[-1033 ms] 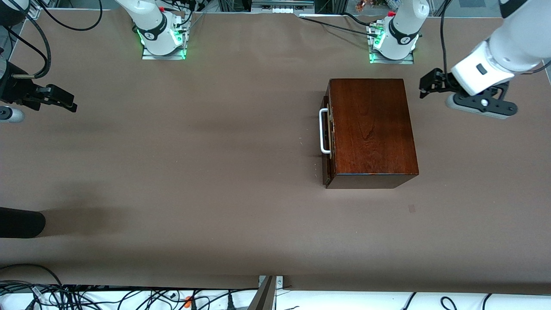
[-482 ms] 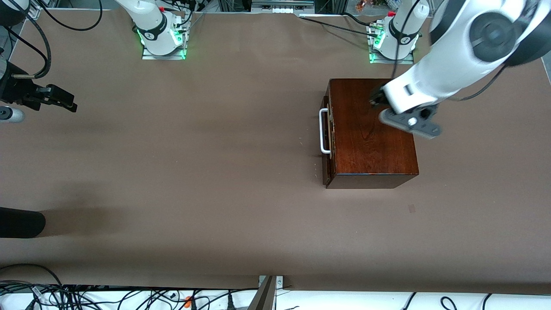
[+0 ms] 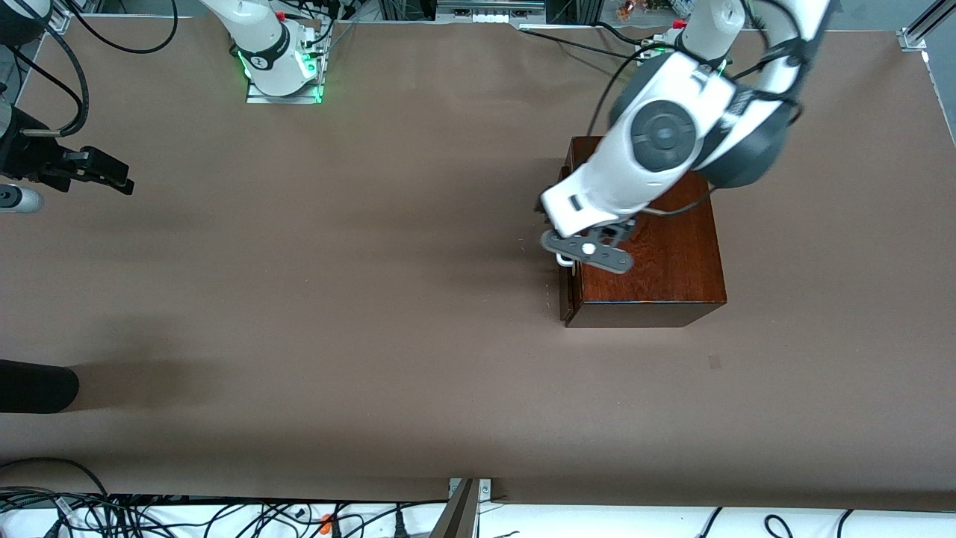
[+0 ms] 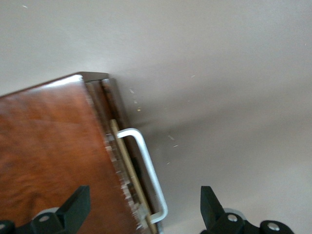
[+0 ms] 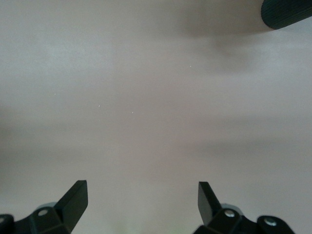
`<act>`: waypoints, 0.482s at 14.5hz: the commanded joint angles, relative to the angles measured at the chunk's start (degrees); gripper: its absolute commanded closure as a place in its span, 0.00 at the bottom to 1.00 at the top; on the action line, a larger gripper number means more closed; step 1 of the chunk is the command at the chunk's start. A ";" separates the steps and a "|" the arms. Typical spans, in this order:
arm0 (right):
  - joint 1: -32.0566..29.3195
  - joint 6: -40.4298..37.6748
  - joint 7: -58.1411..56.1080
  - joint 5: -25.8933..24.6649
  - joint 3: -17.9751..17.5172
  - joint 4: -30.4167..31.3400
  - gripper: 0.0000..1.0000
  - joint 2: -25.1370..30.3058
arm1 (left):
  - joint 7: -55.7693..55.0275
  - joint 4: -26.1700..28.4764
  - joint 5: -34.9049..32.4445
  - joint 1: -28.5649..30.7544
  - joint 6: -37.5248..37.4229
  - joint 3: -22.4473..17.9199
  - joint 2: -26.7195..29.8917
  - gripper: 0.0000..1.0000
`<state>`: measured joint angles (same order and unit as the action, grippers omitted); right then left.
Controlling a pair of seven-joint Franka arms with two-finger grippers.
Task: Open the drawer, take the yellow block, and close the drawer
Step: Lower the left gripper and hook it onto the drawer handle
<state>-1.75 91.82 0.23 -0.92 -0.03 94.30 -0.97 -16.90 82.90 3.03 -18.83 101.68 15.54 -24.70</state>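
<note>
The drawer (image 3: 567,246) is sitting closed in the wooden box (image 3: 657,276), its white handle (image 4: 146,170) under the left gripper (image 4: 144,212), jaws spread wide. The right gripper (image 5: 141,202) is waiting wide over bare tabletop (image 3: 336,299).

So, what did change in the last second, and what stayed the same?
The left gripper swung in from the left arm's end of the table, across the wooden box, and now hangs open over the white handle of the drawer. It holds nothing. The drawer stays shut, the box unmoved, and the right gripper waits open.
</note>
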 commanded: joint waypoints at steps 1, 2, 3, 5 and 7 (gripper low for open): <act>-0.80 -0.59 -0.76 0.92 -0.50 -0.52 0.00 -0.08 | -2.08 -2.05 -1.26 -2.35 0.36 -0.34 -2.98 0.00; -0.72 -0.59 -0.76 0.92 -0.50 -0.52 0.00 -0.08 | -2.34 -1.96 -2.14 -3.05 0.45 -0.42 -3.77 0.00; -0.71 -0.59 -0.76 0.92 -0.50 -0.52 0.00 -0.08 | -2.87 -1.78 -2.85 -3.40 1.06 -0.34 -4.22 0.00; -0.71 -0.59 -0.76 0.92 -0.50 -0.52 0.00 -0.08 | -5.93 -0.82 -3.21 -4.54 1.42 -0.42 -5.10 0.00; -0.71 -0.67 -0.76 0.92 -0.50 -0.52 0.00 -0.08 | -8.83 1.11 -4.86 -5.25 1.33 -0.42 -5.01 0.00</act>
<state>-1.75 91.82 0.23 -0.92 -0.02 94.30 -0.97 -22.37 83.03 0.61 -22.66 102.84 15.51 -29.57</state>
